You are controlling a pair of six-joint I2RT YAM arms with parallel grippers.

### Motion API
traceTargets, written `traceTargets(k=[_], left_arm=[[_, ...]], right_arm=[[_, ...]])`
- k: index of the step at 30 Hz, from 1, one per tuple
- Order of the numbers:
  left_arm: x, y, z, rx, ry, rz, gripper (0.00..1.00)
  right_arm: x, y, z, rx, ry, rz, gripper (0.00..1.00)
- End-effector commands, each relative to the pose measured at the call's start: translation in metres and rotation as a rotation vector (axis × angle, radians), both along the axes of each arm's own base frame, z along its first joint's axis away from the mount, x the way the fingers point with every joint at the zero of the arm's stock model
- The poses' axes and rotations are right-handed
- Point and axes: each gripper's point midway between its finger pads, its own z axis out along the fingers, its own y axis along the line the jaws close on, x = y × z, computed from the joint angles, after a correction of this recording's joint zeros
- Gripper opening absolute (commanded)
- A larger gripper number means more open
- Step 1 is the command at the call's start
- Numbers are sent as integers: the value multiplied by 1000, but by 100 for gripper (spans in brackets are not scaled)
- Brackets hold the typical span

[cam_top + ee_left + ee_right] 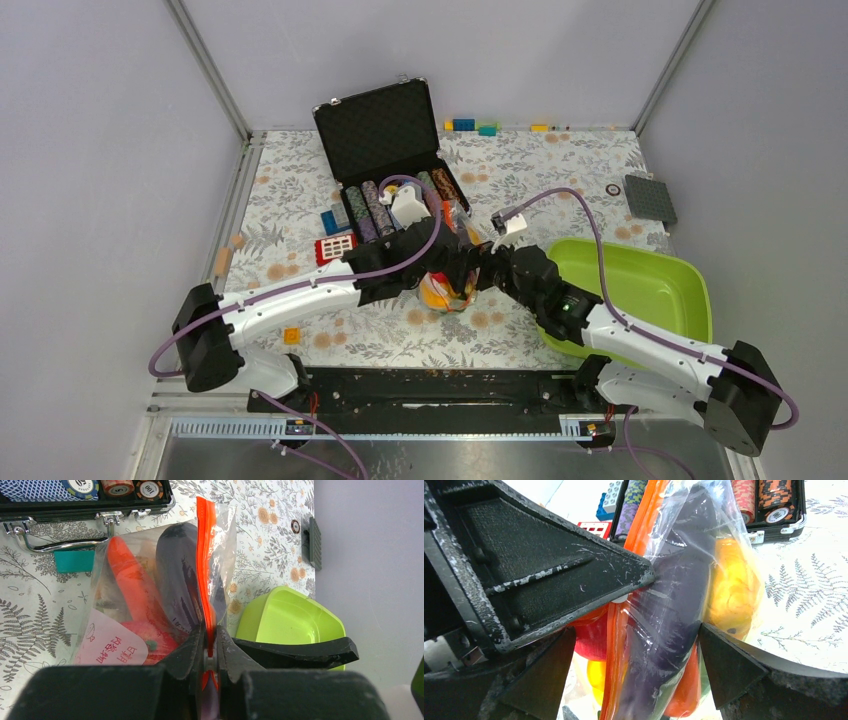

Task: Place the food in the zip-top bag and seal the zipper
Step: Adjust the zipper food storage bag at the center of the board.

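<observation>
The clear zip-top bag [445, 292] hangs between my two grippers at the table's middle. It holds the purple eggplant [180, 575], the orange carrot [127, 580], the red apple [145, 635] and a yellow pepper [734, 585]. Fish and lettuce are hidden. My left gripper [210, 652] is shut on the orange-red zipper [205, 565], which runs upright away from the jaws. My right gripper [634, 640] is open, its fingertips [704, 632] either side of the bag's body, with the eggplant [674, 595] and zipper [644, 540] between them. In the top view the left gripper [452, 258] and right gripper [484, 266] meet.
The lime-green tray [650, 280] sits right of the bag, also in the left wrist view [285, 620]. An open black case of poker chips [385, 130] stands behind. Toy bricks [475, 125] lie at the back wall, a grey baseplate [650, 198] at the right.
</observation>
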Motion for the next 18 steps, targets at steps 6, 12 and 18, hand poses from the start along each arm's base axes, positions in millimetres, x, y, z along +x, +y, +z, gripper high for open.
traceTargets(k=[6, 12, 18], left_arm=[[-14, -31, 37, -161, -23, -76, 0], [-14, -25, 41, -165, -37, -62, 0], [-14, -19, 46, -172, -52, -45, 0]], right_arm=[[25, -26, -31, -96, 43, -215, 93], [16, -64, -95, -334, 178, -325, 87], [10, -83, -115, -475, 219, -350, 84]])
